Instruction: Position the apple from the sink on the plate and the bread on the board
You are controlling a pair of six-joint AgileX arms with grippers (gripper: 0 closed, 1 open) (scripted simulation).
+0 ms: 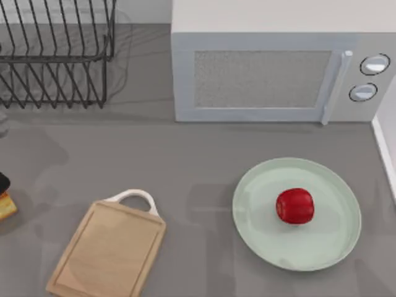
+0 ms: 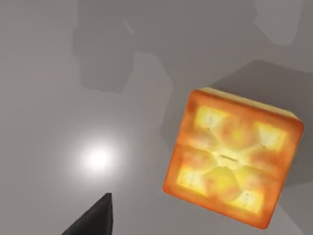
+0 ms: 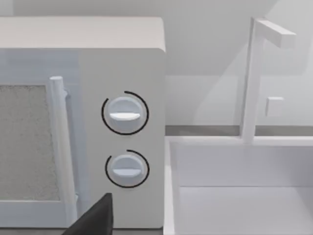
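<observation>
The apple (image 1: pixel 295 206) sits on the plate (image 1: pixel 334 244), the bread (image 2: pixel 234 156) lies left of the board (image 1: pixel 108 250), and I cannot tell if the left gripper (image 1: pixel 2 183) above the bread is open.

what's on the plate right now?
The apple sits on the plate, about at the centre. Nothing else is on it. The patch of plate under the apple is hidden. The bread is at the table's left edge, off the board.

One apple (image 1: pixel 295 206), plate (image 1: pixel 297 213), bread (image 2: pixel 232 156), board (image 1: pixel 110 249).
</observation>
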